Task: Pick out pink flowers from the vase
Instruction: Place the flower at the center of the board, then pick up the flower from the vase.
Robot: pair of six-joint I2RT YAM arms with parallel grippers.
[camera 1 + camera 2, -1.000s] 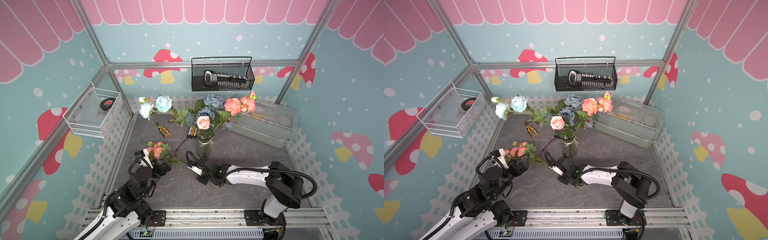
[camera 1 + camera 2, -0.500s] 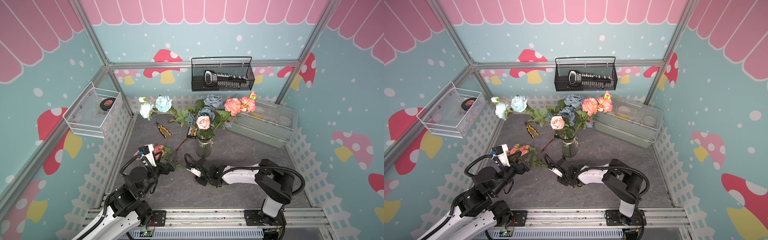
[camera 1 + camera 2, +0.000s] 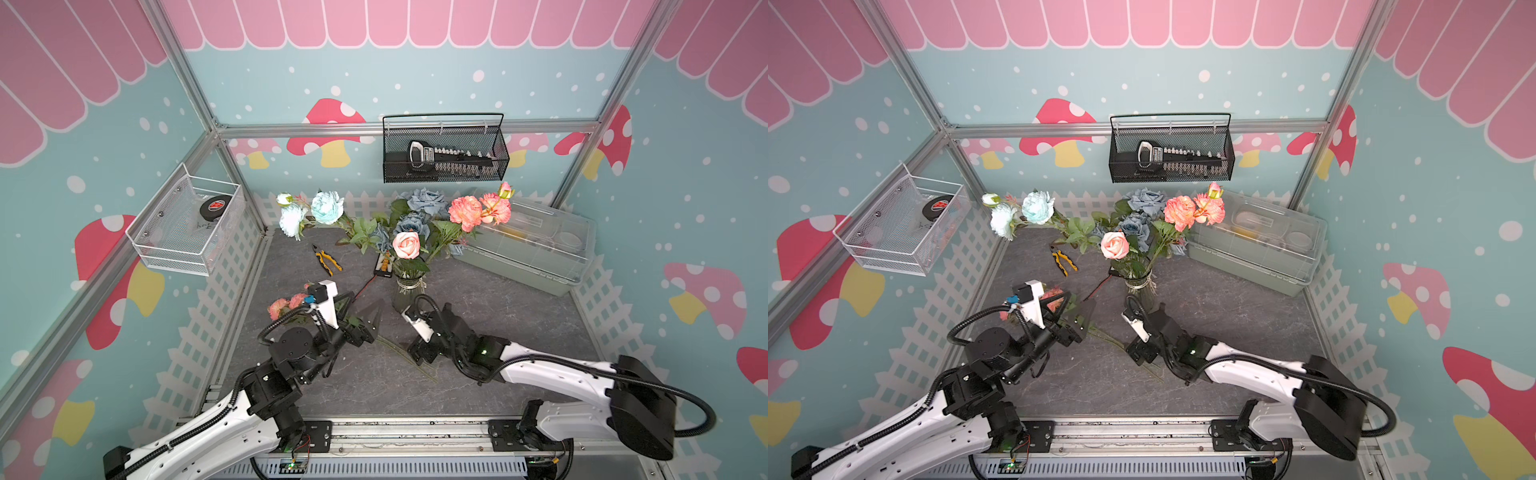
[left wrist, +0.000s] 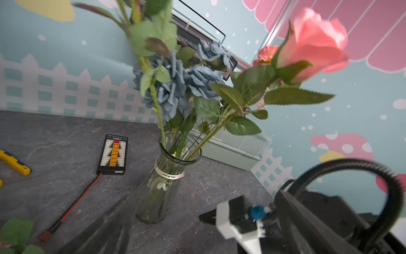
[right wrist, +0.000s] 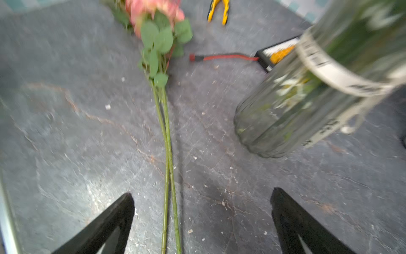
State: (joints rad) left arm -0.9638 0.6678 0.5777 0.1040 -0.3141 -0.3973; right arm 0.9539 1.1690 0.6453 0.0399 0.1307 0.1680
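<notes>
The right gripper (image 5: 202, 220) is low over the table (image 5: 66, 132) with its fingers spread wide. The two green stems of a pink spray (image 5: 168, 143) lie loose between the fingers, clear of both. The left gripper (image 3: 361, 308) is also spread and empty, and it is poised over that spray's leaves. The spray's pink heads lie on the table toward the left wall. Just beyond the right gripper the vase (image 3: 409, 293) stands upright, holding a pink rose (image 3: 406, 244), coral blooms (image 3: 478, 210) and blue roses (image 3: 419, 203).
</notes>
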